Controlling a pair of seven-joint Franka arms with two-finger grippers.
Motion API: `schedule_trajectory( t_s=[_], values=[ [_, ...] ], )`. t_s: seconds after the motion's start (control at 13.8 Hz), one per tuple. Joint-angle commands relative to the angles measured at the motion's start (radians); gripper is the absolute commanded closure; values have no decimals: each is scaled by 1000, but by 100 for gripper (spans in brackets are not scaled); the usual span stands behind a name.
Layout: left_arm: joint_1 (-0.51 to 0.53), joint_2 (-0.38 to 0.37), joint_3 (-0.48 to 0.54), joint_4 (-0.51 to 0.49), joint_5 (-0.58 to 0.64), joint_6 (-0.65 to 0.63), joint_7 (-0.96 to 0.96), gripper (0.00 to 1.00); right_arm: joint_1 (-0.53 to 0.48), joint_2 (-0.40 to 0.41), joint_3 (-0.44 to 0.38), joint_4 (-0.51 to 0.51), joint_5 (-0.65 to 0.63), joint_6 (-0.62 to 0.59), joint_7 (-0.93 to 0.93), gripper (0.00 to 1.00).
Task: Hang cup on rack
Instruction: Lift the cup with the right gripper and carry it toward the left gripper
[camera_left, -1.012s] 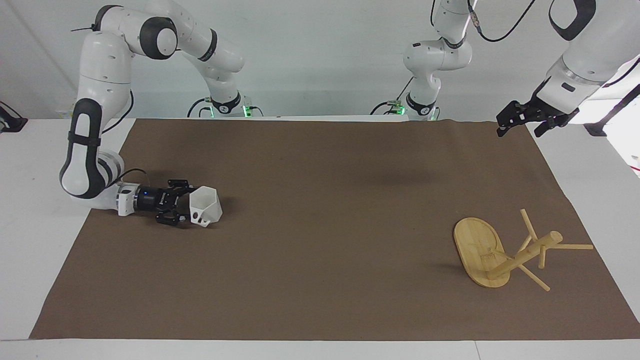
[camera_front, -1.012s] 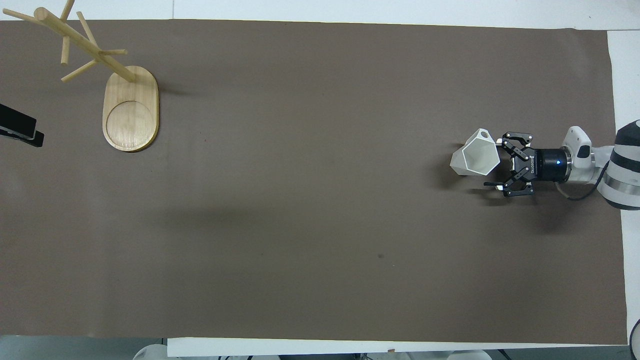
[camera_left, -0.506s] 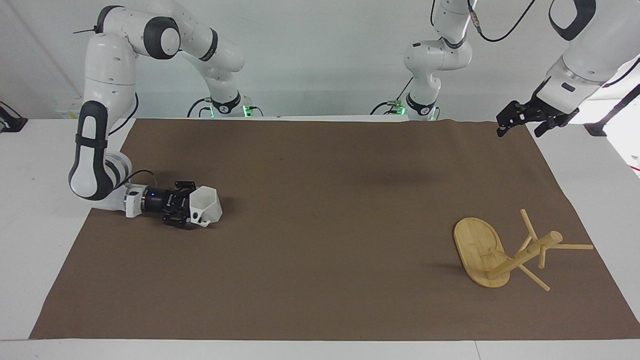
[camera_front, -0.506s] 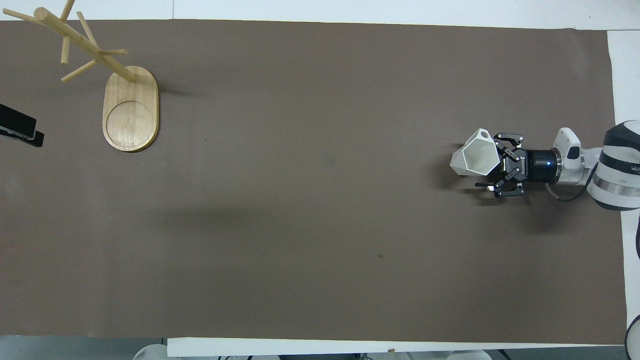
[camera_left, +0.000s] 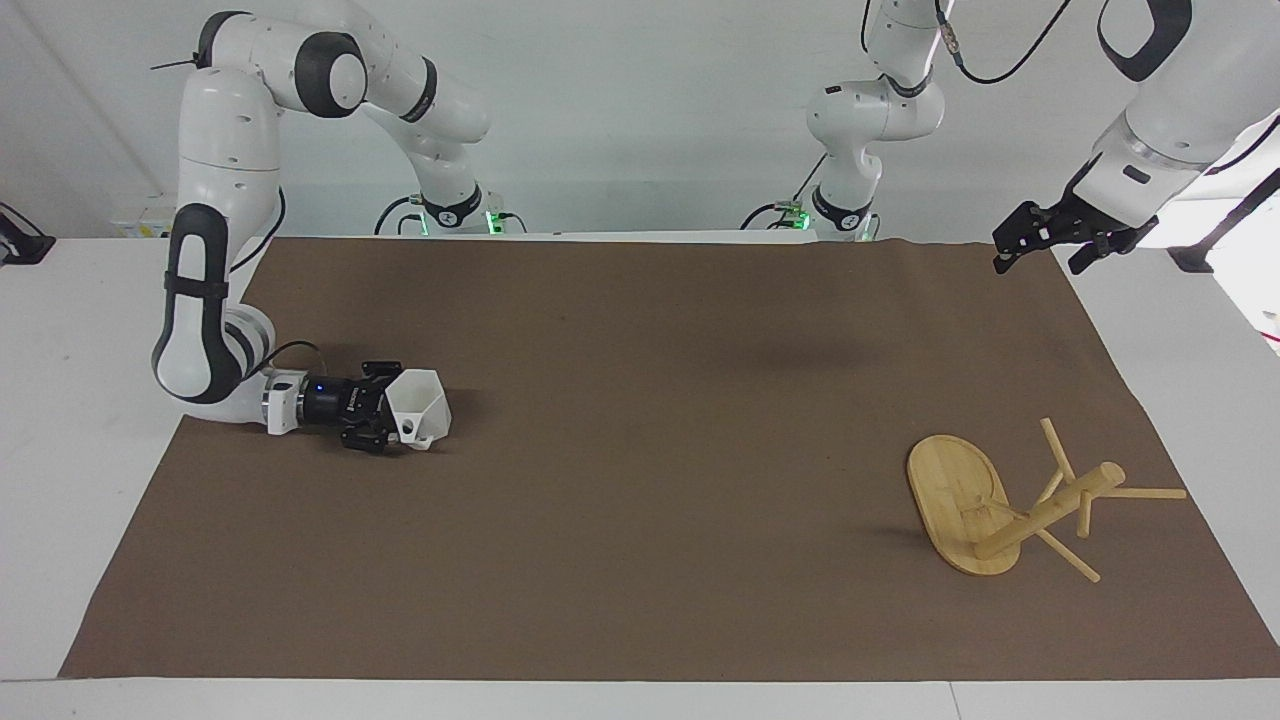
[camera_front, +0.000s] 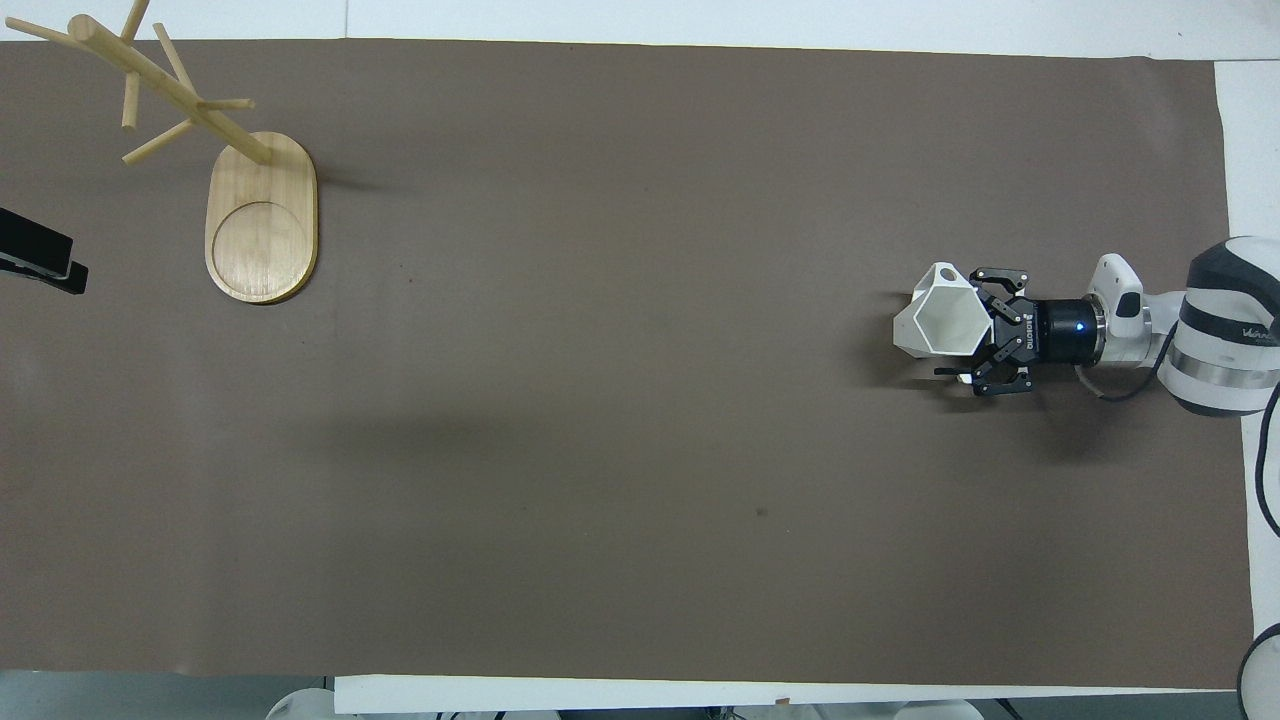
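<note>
The white faceted cup (camera_left: 425, 402) lies tilted on the brown mat at the right arm's end of the table, its handle hole visible from above; it also shows in the overhead view (camera_front: 935, 322). My right gripper (camera_left: 392, 410) is low over the mat, horizontal and open, with its fingers on either side of the cup (camera_front: 958, 324). The bamboo rack (camera_left: 958, 495) stands at the left arm's end, its post and pegs (camera_front: 160, 90) bare. My left gripper (camera_left: 1040, 258) waits open in the air over the mat's corner near its base.
The brown mat (camera_left: 640, 520) covers most of the white table. A black part of my left gripper (camera_front: 35, 262) shows at the overhead view's edge, beside the rack's base (camera_front: 262, 215).
My right gripper has slid forward along the mat, its fingers straddling the cup. The cup has turned and shifted a little. The left arm has not moved.
</note>
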Motion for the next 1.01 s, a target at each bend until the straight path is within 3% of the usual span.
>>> schedule_trajectory(
  t_s=[0.0, 0.07, 0.14, 0.43, 0.65, 0.94],
  values=[
    [5, -17, 0, -20, -4, -5, 4, 0, 14, -27, 0, -33, 41, 27, -35, 56],
    [5, -17, 0, -20, -4, -5, 4, 0, 15, -27, 0, -31, 41, 28, -34, 74],
    [5, -17, 0, -20, -4, -5, 4, 0, 17, -28, 0, -30, 41, 33, -29, 84],
    [5, -17, 0, -20, -4, -5, 4, 0, 151, -103, 6, -25, 67, 80, 67, 84],
    [5, -15, 0, -20, -4, -5, 4, 0, 332, -175, 9, -24, 234, 198, 197, 84],
    [5, -17, 0, -20, -3, -5, 4, 0, 599, -208, 9, -5, 542, 379, 314, 84]
  ],
)
